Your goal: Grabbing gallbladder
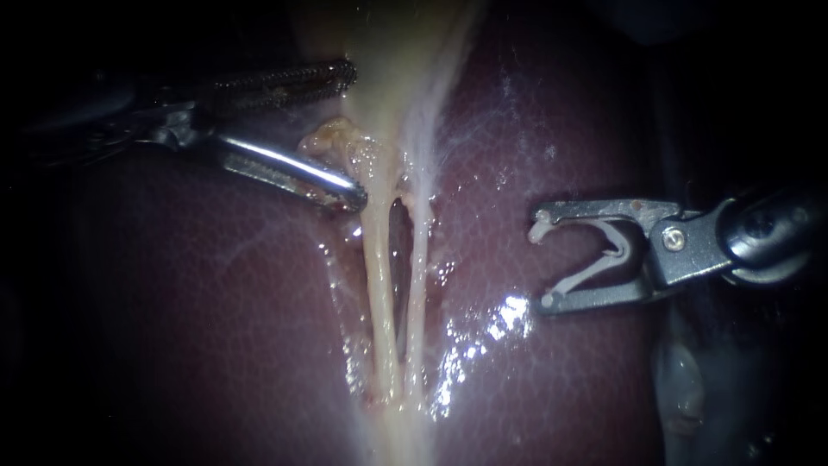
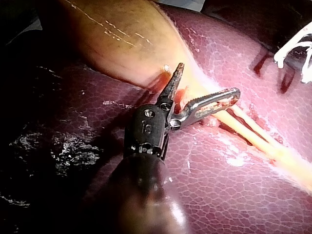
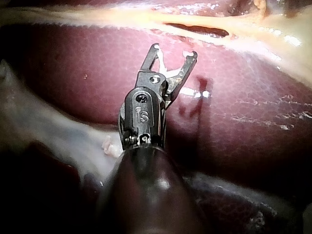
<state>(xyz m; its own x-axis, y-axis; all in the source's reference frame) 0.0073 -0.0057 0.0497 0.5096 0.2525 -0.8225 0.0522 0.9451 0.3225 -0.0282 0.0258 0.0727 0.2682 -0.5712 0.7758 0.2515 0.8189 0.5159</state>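
My left instrument (image 1: 354, 136) jaws apart upper left by gallbladder (image 1: 388, 43); right instrument (image 1: 542, 257) grips clip (image 1: 616, 250) mid-right over wet, glossy liver (image 1: 216, 302).

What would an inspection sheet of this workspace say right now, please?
Surface: liver, wet and glistening.
Job's things: gallbladder, not yet gripped; two tubes run from it side by side.
Clutter: nothing seen.
Instruments: left instrument, jaws open, a tissue lump between them; right instrument, jaws holding a white clip, apart from the tubes.
Cables: nothing seen.
Surroundings: dark, nothing seen.
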